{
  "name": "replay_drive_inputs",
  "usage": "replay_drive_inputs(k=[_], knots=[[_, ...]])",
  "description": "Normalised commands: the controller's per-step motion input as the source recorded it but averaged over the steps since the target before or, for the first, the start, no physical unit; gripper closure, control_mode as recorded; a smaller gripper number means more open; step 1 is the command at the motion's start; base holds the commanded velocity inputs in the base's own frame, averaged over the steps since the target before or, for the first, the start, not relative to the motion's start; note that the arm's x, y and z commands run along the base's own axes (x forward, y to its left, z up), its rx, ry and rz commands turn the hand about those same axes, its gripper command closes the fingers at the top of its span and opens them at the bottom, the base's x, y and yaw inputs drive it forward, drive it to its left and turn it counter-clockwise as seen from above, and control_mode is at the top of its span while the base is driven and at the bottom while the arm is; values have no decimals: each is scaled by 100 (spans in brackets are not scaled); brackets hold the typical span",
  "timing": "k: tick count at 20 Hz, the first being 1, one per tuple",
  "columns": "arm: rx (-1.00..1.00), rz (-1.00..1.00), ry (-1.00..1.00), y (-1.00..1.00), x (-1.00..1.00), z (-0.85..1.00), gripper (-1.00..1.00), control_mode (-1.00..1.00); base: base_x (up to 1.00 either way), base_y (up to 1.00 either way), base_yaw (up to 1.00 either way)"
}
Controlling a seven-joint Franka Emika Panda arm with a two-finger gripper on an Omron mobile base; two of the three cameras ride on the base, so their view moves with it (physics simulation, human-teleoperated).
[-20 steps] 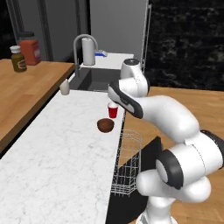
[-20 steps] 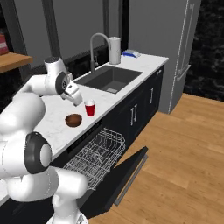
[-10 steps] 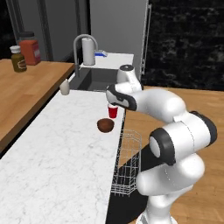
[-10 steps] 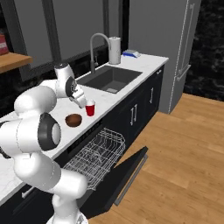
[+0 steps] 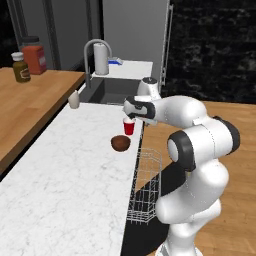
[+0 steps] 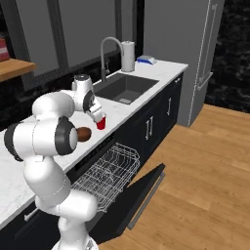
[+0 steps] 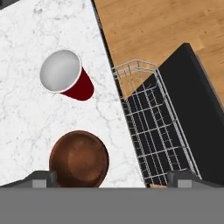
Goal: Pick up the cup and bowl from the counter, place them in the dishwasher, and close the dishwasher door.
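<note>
Two-finger gripper (image 7: 111, 177) spread wide, empty, poised above small red tapered cup (image 5: 129, 127) on white marble counter (image 5: 65, 175); round dark brown bowl (image 5: 120, 143) just beside cup; white wire rack (image 6: 105, 171) pulled out over lowered black dishwasher door (image 6: 141, 193)

Wood floor (image 6: 205, 161), steel fridge (image 6: 195, 53), sink (image 6: 124, 88), grey wall.

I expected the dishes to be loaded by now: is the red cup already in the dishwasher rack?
No, the red cup stands on the white marble counter beside the brown bowl, outside the wire rack.
</note>
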Motion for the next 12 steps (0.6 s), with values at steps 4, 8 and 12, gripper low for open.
replay_drive_inputs(k=[4, 8, 12], knots=[[5, 0, 0, -3, 18, -16, -100, -100, 0, 0, 0], [4, 0, 0, -4, 16, -10, -100, -100, 0, 0, 0], [1, 0, 0, -13, 11, -12, -100, -100, 0, 0, 0]])
